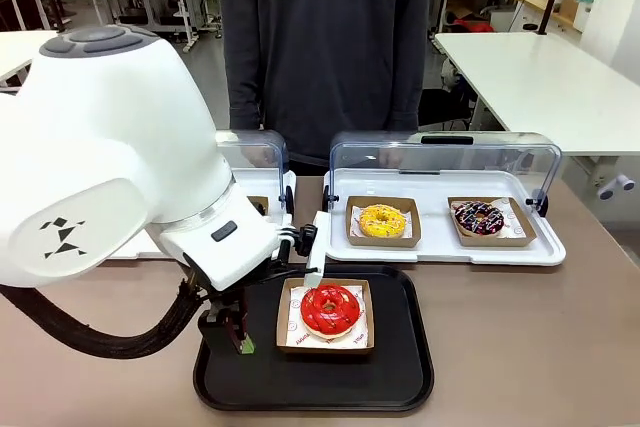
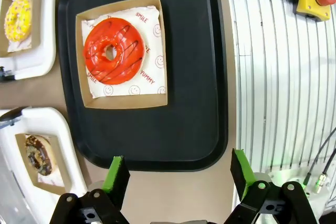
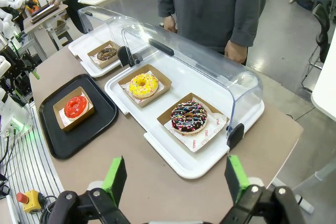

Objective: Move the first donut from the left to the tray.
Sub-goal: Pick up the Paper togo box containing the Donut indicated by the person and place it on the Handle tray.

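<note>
Red donut (image 2: 113, 51) in its cardboard holder sits on black tray (image 2: 199, 77), ahead of left gripper (image 2: 178, 174), which is released, jaws wide, empty. Right gripper (image 3: 173, 179) released too. Placement looks done; only retreat left.

The tray (image 1: 400, 387) lies on the desk (image 1: 540, 347) at the robot's near edge, and the first donut from the left (image 1: 330, 309) sits in its holder on the tray, toward the tray's far side. Behind the tray and to its right stands a platter (image 1: 440, 247) with two more donuts side by side; a second platter (image 3: 84, 51) lies behind the tray to its left. The left end effector (image 1: 238, 339) hangs over the tray's left edge, just beside the holder, apart from it.
</note>
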Motion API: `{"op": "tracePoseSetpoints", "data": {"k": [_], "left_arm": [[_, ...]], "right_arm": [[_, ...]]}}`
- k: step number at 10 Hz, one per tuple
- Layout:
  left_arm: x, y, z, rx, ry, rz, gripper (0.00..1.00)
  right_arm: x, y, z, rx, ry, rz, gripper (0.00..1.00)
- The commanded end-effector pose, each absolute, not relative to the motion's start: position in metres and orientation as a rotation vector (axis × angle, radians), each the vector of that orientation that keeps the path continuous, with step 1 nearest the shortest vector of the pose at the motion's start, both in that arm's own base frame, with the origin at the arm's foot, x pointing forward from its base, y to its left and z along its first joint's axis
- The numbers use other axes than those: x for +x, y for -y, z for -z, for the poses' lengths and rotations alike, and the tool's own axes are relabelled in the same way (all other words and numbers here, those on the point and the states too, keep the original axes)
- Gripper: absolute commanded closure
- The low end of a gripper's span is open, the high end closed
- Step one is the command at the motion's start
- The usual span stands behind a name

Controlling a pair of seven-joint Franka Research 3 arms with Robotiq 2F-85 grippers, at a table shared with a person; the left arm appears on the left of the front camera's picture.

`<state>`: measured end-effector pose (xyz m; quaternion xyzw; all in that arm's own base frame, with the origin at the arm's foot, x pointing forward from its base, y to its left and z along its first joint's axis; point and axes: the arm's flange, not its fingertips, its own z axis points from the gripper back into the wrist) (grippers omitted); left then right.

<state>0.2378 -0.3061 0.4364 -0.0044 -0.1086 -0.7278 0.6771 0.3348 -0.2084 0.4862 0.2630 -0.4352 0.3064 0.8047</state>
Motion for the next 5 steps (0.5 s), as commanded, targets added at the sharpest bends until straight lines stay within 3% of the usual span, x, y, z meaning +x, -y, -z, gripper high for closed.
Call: {"op": "tracePoseSetpoints", "data": {"k": [1,5], "left_arm": [[0.2372,0.3091,-0.4350,-0.002,0.252,1.630,0.00],[0.2372,0.3091,-0.4350,-0.002,0.252,1.630,0.00]], "right_arm": [[0.3375,0.2091,-0.4885,0.566,0.961,-0.667,0.00],[0.3375,0.2091,-0.4885,0.566,0.961,-0.667,0.00]]}}
